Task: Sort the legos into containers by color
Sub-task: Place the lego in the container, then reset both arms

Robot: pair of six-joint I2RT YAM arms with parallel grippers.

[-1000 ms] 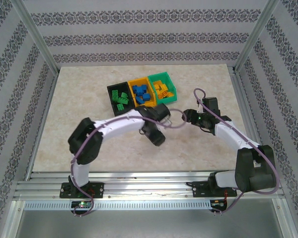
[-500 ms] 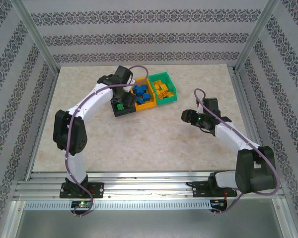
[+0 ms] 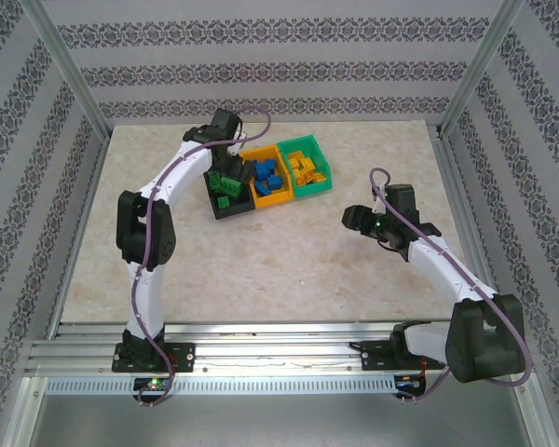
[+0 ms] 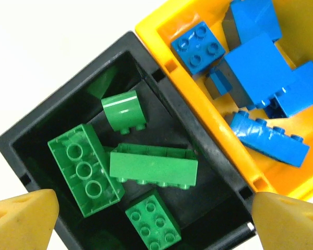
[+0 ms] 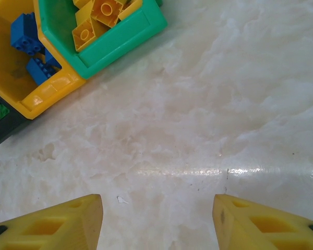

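Note:
My left gripper [image 3: 222, 173] hangs open over the black bin [image 3: 231, 208], with nothing between its yellow fingers [image 4: 22, 216]. In the left wrist view the black bin [image 4: 68, 91] holds several green legos: a long brick [image 4: 154, 165], a studded one [image 4: 152, 221], an upturned one [image 4: 83, 169] and a rounded piece [image 4: 122, 109]. The orange-yellow bin [image 4: 208, 125] beside it holds blue legos [image 4: 255, 67]. The green bin [image 3: 314, 188] holds orange-yellow legos [image 5: 101, 13]. My right gripper [image 3: 352, 221] stands open and empty above bare table, right of the bins.
The three joined bins sit at the back middle of the marbled table [image 3: 289, 270]. In the right wrist view the green bin [image 5: 130, 39] and orange-yellow bin [image 5: 52, 88] lie at the upper left. Metal frame posts [image 3: 70, 79] and patterned walls surround the table.
My left arm has swung from the table's middle back to above the black bin. The right arm stayed about where it was and kept its gripper open.

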